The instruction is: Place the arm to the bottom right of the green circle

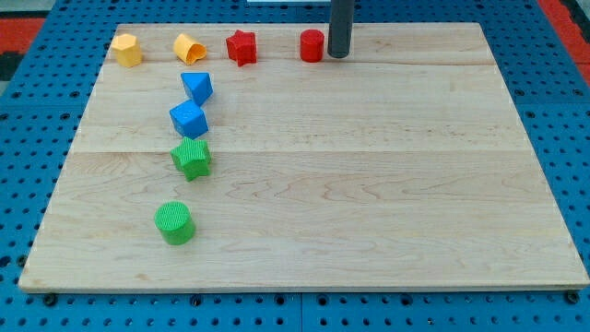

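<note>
Right now my tip [338, 55] (a bare rod, nothing to clench) sits beside the red cylinder [312, 45], far from the green circle [174, 222], and a careless diagonal sweep risks nudging that circle.

The green circle [174, 223] is seen as a short ribbed cylinder, stood upright on its flat base on the surface [369, 184], with its round top face turned upward. It is located far from the tool's tip [338, 55], well down toward the view's bottom and off to the view's left of it. No contact is made between the two; the tip is placed at the view's top, up and to the right of the circle.
</note>
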### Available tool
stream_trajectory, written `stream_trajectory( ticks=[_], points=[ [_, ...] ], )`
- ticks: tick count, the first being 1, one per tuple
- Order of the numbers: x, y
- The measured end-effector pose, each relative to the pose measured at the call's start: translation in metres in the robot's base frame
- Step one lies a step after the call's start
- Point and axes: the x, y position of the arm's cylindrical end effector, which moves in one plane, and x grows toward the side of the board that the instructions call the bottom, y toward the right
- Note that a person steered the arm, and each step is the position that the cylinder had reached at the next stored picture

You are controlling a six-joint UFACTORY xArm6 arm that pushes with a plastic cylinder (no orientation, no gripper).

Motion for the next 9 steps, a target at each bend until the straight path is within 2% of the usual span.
stream_trajectory(
  ticks=[4,5,6,7,8,9],
  points=[
    [0.014,0.0],
    [0.049,0.011],
    [0.115,0.019],
    [0.211,0.031],
    [0.306,0.014],
    [0.361,-0.004]
  ],
)
